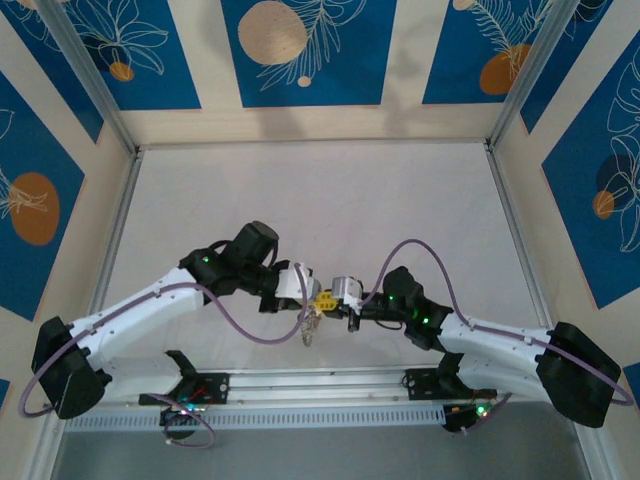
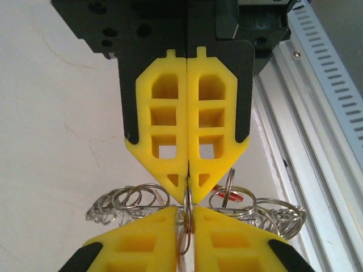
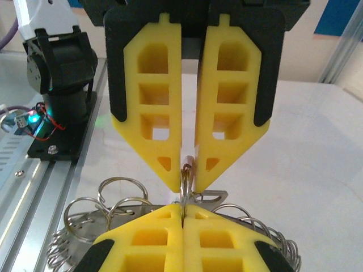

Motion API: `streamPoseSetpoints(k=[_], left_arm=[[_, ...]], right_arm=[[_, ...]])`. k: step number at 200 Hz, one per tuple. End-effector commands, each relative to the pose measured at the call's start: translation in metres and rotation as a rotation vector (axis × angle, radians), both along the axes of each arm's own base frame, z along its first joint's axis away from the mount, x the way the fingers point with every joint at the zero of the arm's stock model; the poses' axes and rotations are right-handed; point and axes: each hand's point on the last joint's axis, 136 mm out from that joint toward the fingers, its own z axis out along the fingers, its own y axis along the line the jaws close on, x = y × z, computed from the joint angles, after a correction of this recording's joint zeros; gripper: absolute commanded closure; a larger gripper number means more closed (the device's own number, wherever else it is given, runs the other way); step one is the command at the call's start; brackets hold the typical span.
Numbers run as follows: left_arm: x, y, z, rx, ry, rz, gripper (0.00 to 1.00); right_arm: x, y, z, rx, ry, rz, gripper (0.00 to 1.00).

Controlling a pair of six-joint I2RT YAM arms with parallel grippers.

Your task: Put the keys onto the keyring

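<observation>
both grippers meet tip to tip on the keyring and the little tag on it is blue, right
Not quite: the tag is red, not blue, as the left wrist view shows. The rest is right: the left gripper and the right gripper meet tip to tip, the right one pinched shut on the keyring, the left one opening.

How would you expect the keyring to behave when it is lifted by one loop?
Probably floppy: the keyring is many loose wire loops, and it hangs limp below the left gripper and right gripper. Likely to swing, not stay flat. Its thin smooth wire may twist or slip in a pinch.
</observation>
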Motion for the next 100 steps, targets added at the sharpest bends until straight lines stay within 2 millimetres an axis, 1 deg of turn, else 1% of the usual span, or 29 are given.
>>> streamPoseSetpoints(k=[1, 55, 67, 81, 84, 93, 100], left_arm=[[0.000, -0.004, 0.012, -0.094, 0.005, -0.002, 0.85], [0.001, -0.004, 0.012, -0.129, 0.013, -0.007, 0.86], [0.001, -0.004, 0.013, -0.133, 0.016, -0.007, 0.91], [0.003, -0.002, 0.014, -0.122, 0.012, -0.002, 1.00], [0.004, -0.002, 0.014, -0.115, 0.009, 0.004, 1.00], [0.007, 0.000, 0.014, -0.087, 0.002, 0.013, 1.00], [0.009, 0.002, 0.014, -0.060, -0.002, 0.020, 1.00]], right_arm=[[-0.004, 0.000, 0.039, 0.154, -0.095, 0.025, 1.00], [-0.007, -0.002, 0.046, 0.201, -0.103, 0.049, 1.00], [-0.006, -0.002, 0.044, 0.195, -0.098, 0.046, 1.00], [-0.005, 0.000, 0.040, 0.167, -0.089, 0.048, 1.00], [-0.004, 0.000, 0.038, 0.154, -0.083, 0.044, 1.00], [0.000, 0.000, 0.031, 0.107, -0.073, 0.026, 0.93], [0.002, 0.000, 0.025, 0.066, -0.068, 0.016, 0.90]])
